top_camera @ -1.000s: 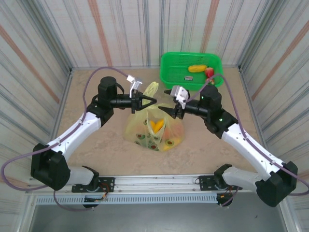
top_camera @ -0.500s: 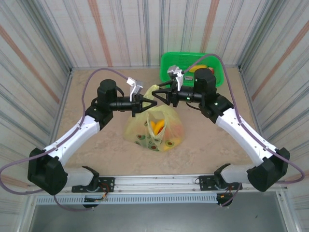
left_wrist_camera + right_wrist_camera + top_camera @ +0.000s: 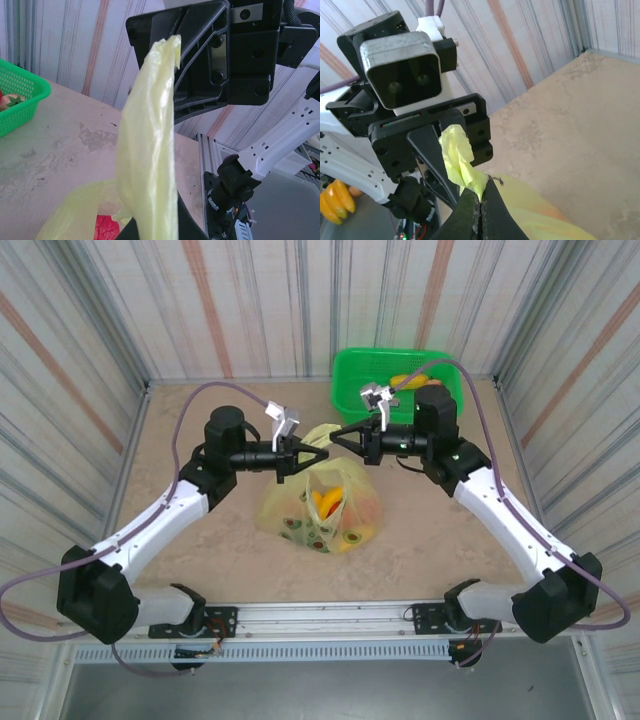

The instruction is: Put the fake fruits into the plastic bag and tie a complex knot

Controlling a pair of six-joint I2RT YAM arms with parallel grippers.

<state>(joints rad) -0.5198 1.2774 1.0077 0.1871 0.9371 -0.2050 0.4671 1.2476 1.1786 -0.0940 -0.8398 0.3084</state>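
Yellow-green thin plastic bag: above it, my left claw and right claw pinch its handles, poised for knotting.

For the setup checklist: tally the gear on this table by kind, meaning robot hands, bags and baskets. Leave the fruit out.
Hands: 2, left hand and right hand
Plastic bag: 1
Green basket: 1
Total: 4
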